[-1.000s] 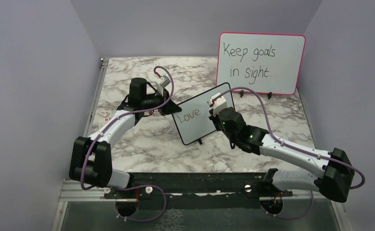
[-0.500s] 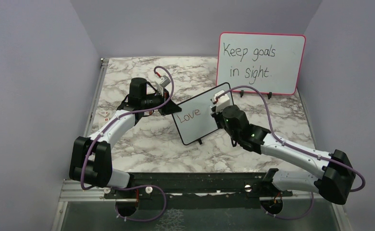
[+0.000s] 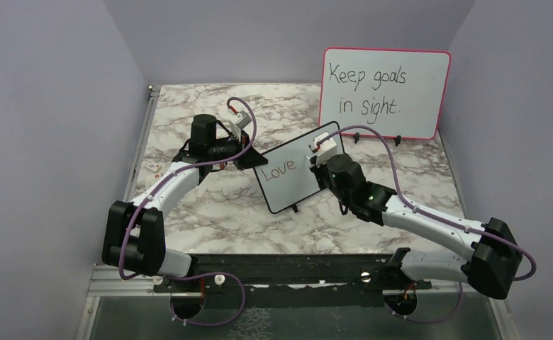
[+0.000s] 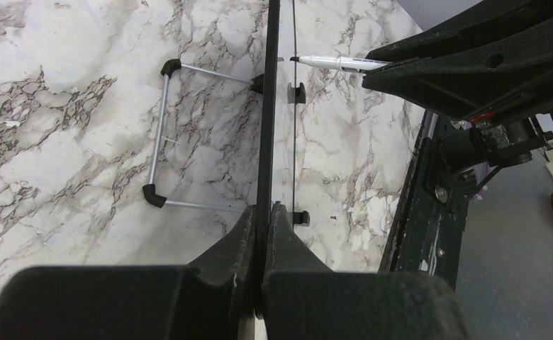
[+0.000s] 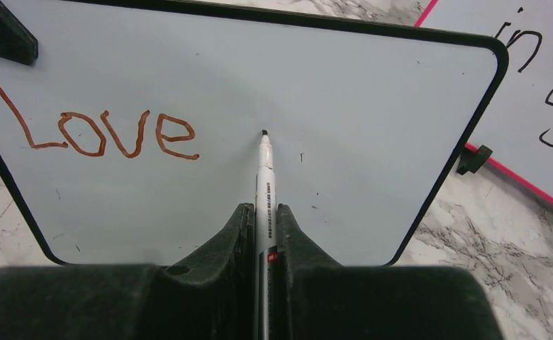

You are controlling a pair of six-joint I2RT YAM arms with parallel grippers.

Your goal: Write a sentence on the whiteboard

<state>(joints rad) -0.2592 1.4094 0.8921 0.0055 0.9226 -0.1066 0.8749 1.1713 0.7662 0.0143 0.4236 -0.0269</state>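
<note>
Left end effector [image 4: 263,212]: fingers pressed together on the left edge of the whiteboard [image 3: 298,170], pinching the thin black frame. In the left wrist view the board ran straight ahead from the fingertips, seen edge-on, standing upright on the marble table [image 3: 188,120]. To the left of those fingers, behind the board, a grey wire prop [image 4: 162,134] with black end caps rested on the table.

Right end effector [image 5: 265,209]: fingers closed on a white marker [image 5: 264,177], barrel running straight out between them. The dark tip pointed at the board face directly ahead, at or just off the surface; contact could not be confirmed.

Sentence [image 5: 103,131]: only "Love" in reddish-brown was on the board, to the left of the marker tip, with a gap between its final "e" and the tip. Board area to the right of and below the tip was blank.

Beyond the whiteboard's right corner, ahead and to the right of the right end effector, stood the pink-framed board [image 3: 383,92] with black handwriting "Keep goals in sight".
</note>
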